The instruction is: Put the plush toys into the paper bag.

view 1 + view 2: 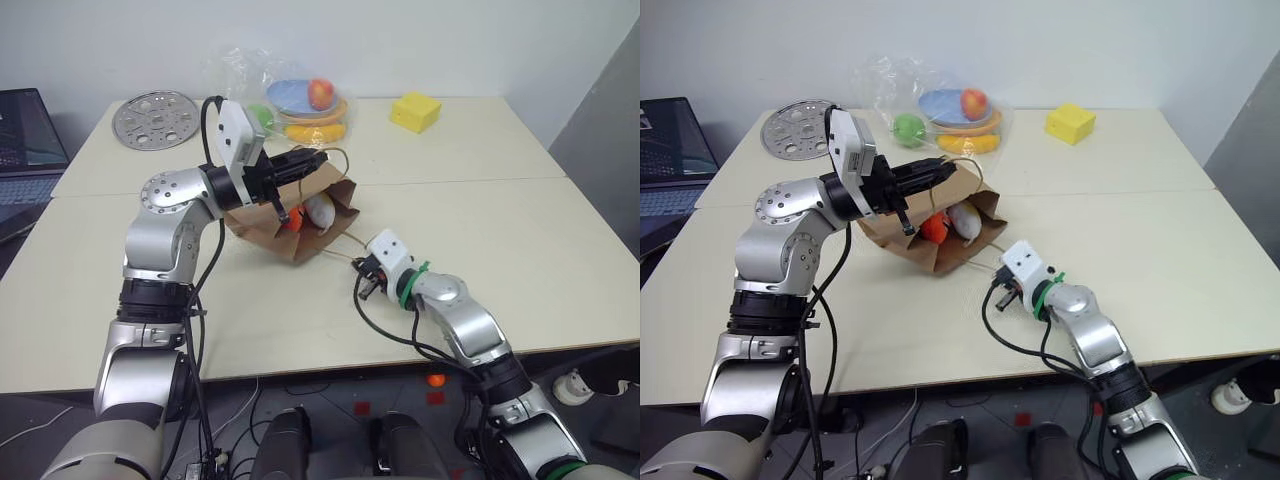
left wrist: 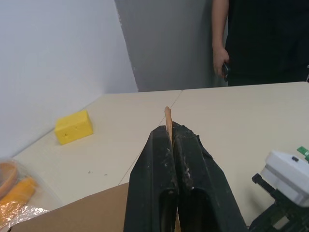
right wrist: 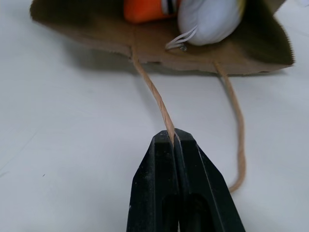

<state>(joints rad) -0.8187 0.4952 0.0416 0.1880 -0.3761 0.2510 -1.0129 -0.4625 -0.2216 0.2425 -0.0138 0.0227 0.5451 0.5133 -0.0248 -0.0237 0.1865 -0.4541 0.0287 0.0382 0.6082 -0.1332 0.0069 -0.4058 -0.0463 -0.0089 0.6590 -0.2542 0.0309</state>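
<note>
- Right wrist view: right gripper (image 3: 174, 137) is pinched on the lower handle (image 3: 154, 96) of the paper bag (image 3: 159, 46); the bag's mouth lies straight ahead.
- Left gripper (image 1: 318, 160) clamps the bag's upper handle (image 2: 167, 116); carrot toy (image 3: 145, 9) and white toy (image 3: 207, 19) lie inside the bag.

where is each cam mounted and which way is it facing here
Left and right eye views: on the head, looking down over both arms at the paper bag on the table.
Left wrist view: along the left claw, shut on a bag handle, toward the yellow block and a person.
Right wrist view: along the right claw, shut on the other handle, into the bag holding the carrot toy and white toy.
Both wrist views share the bag.
</note>
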